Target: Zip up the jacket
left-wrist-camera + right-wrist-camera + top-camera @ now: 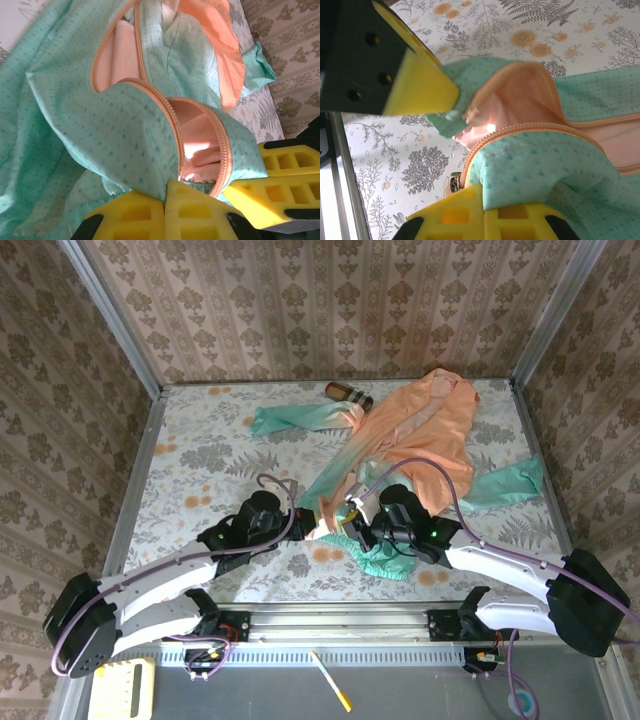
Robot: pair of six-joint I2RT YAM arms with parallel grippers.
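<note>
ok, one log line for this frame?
left gripper: shut on peach-to-mint fabric jacket hem | right gripper: shut on hem | peach zipper: unzipped

Field notes, my own body. Left arm and right arm: white shells on the long links, black joint housings, black base blocks. A lavender cable loops off each wrist, and a small green light glows there. Left gripper: yellow fingers moulded with square pockets, black mounts. Right gripper: same yellow pocketed build. One black finger back shows three round screw holes.
</note>
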